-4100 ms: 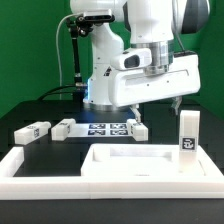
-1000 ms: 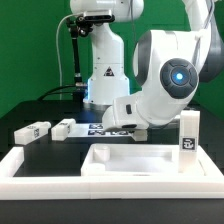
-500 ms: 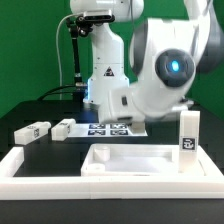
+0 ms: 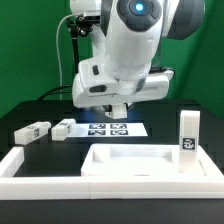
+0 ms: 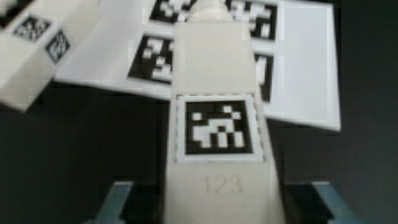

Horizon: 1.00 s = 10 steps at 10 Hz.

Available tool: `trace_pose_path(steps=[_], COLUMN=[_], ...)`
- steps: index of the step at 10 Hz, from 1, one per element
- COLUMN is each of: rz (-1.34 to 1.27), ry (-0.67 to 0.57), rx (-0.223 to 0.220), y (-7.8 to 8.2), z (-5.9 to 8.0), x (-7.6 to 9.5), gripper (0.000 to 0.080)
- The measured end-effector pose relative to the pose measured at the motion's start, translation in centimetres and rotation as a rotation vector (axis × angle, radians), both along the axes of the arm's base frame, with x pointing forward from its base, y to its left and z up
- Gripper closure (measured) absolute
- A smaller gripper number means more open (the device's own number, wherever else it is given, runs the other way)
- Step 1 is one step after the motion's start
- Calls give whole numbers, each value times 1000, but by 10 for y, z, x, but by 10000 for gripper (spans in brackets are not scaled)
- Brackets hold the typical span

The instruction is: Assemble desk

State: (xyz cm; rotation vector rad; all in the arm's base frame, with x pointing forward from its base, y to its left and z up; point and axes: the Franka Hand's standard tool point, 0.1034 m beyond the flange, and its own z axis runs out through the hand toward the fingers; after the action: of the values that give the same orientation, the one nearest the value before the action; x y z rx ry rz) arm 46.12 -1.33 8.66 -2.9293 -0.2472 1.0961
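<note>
Glossy white arm (image 4: 125, 55) with rounded casings, a blue-lit round cap (image 4: 137, 8), black cables (image 4: 76, 45); gripper (image 5: 210, 203) fingers (image 5: 121, 203) grey-blue.

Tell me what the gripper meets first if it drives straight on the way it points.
Probably the marker board: the gripper holds a leg aimed down at it, so the leg's tip would touch first. Depth is unclear.

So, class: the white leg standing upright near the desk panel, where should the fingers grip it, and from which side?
Probably its upper part, coming down from above. The leg stands upright with its top free, and its square section gives flat opposite faces for the fingers. Its foot looks close to the panel.
</note>
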Motion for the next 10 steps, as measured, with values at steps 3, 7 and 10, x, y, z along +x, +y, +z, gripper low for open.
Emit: trace_pose_path(steps=[3, 7, 10], rz=[-54, -81, -89], ry=[-196, -561, -751], rx=[63, 72, 80], y=[-8, -17, -24], z=[33, 70, 86], x=[34, 71, 98], gripper=[509, 509, 509])
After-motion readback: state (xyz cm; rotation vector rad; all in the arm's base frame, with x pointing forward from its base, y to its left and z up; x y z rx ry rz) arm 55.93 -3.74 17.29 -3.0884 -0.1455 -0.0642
